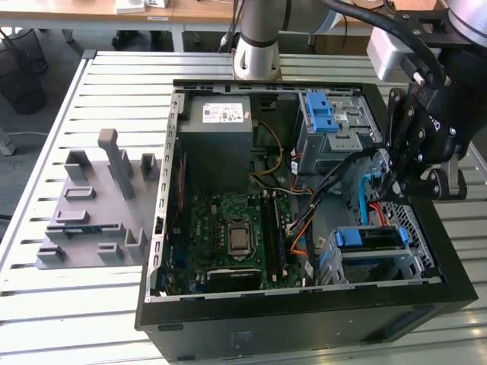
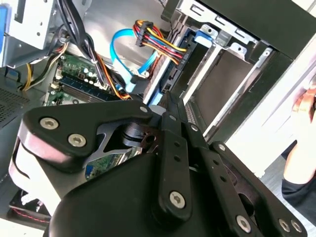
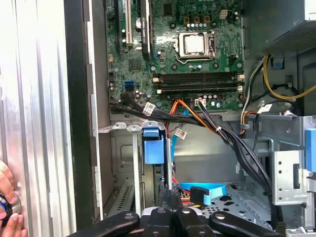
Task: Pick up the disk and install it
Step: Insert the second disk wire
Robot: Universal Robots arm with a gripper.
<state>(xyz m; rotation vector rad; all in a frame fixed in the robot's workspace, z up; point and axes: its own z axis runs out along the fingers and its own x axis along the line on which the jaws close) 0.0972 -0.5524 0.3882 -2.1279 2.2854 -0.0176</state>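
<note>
The disk (image 1: 370,239) sits in the metal cage (image 1: 412,263) at the corner of the open computer case (image 1: 304,323), on the exterior view's right. Its blue bracket faces up, so I judge it is in its slot or very nearly so. In the first wrist view the same blue bracket (image 3: 152,145) stands between the cage rails, with the drive's dark edge running toward the camera.

My gripper (image 1: 386,181) hangs just above that cage. In the second wrist view its fingers (image 2: 170,113) look drawn together with nothing between them. They point down along the disk's edge, a pose that suits pressing the drive home rather than carrying it. Whether the tips actually touch the disk I cannot tell.

The bundle of coloured wires (image 2: 154,37) and the blue flat cable (image 2: 123,54) lie right beside the bay, so the approach is tight on that side.

A person's hand (image 3: 7,210) rests on the slatted table (image 1: 76,304) outside the case wall, well away from the gripper.
</note>
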